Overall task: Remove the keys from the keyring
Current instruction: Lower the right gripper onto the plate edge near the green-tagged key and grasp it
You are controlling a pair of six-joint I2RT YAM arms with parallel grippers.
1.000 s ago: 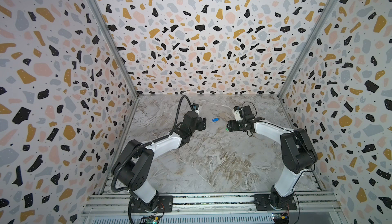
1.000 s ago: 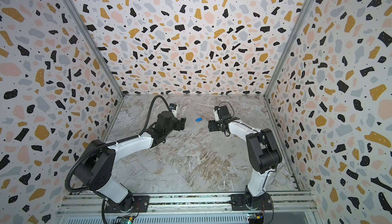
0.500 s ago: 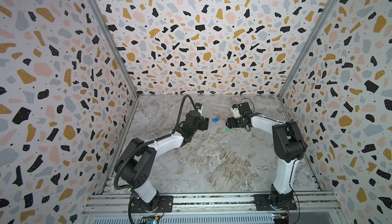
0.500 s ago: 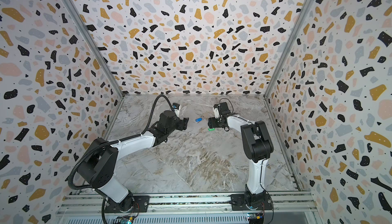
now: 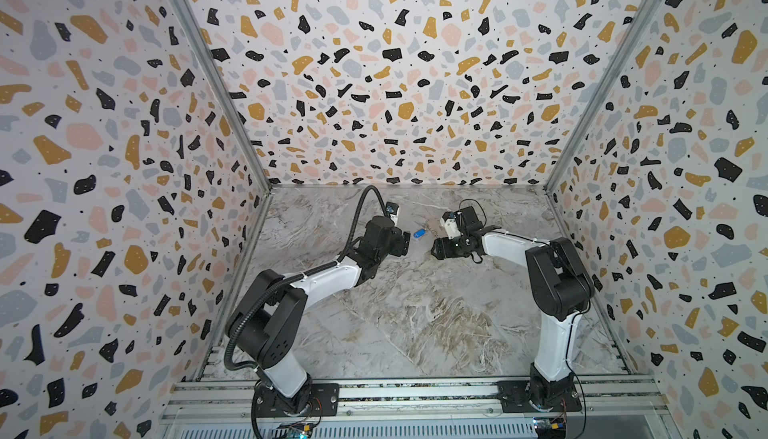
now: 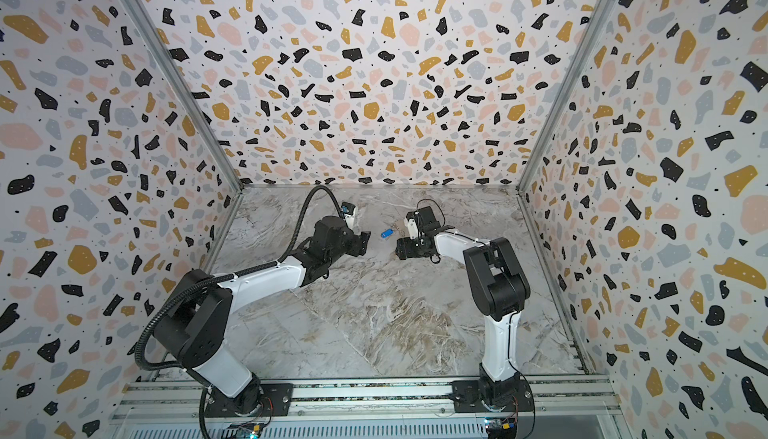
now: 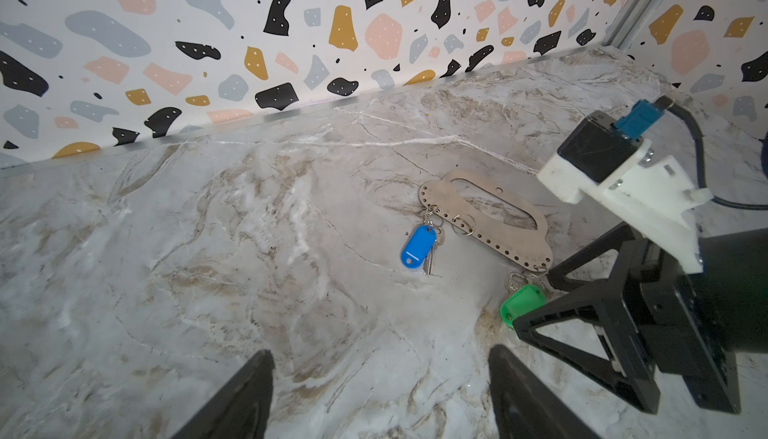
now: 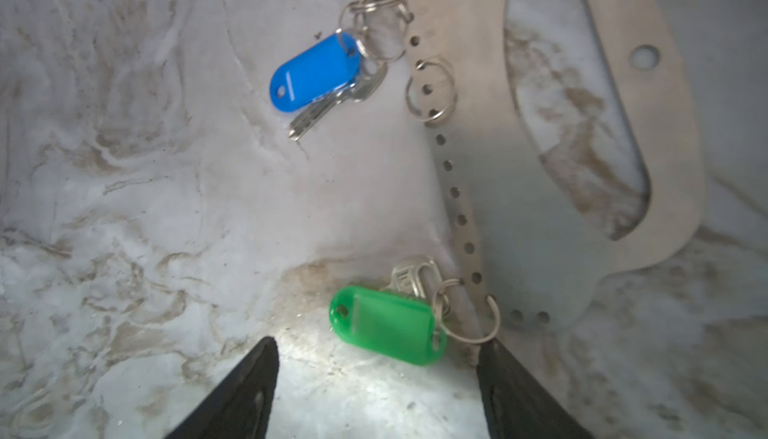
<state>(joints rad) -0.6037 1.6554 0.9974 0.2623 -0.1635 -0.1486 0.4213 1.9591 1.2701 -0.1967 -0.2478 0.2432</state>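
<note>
Right wrist view: right gripper point(image 8: 378, 341), gaping empty like the left gripper point(image 7: 380, 351), is arriving closer, green-tagged key point(image 8: 386, 324) now just ahead, readying a grab.

1. Keyring point(image 8: 469, 21): flat, smooth, matt grey-beige sheet; whether metal or wood is unclear.
2. Blue tag point(image 8: 316, 73): glossy, opaque plastic. Green tag point(image 8: 386, 324): glossy, slightly see-through plastic.
3. Keys point(image 8: 328, 108) and split rings point(image 8: 430, 92): bright, bare metal.
4. Bench point(image 7: 208, 250): smooth, marble-look top with a soft sheen.
5. Walls point(image 7: 208, 21): matt speckled print.
6. Left claw point(image 7: 380, 351) and right claw point(image 8: 376, 343): matt black plastic.
</note>
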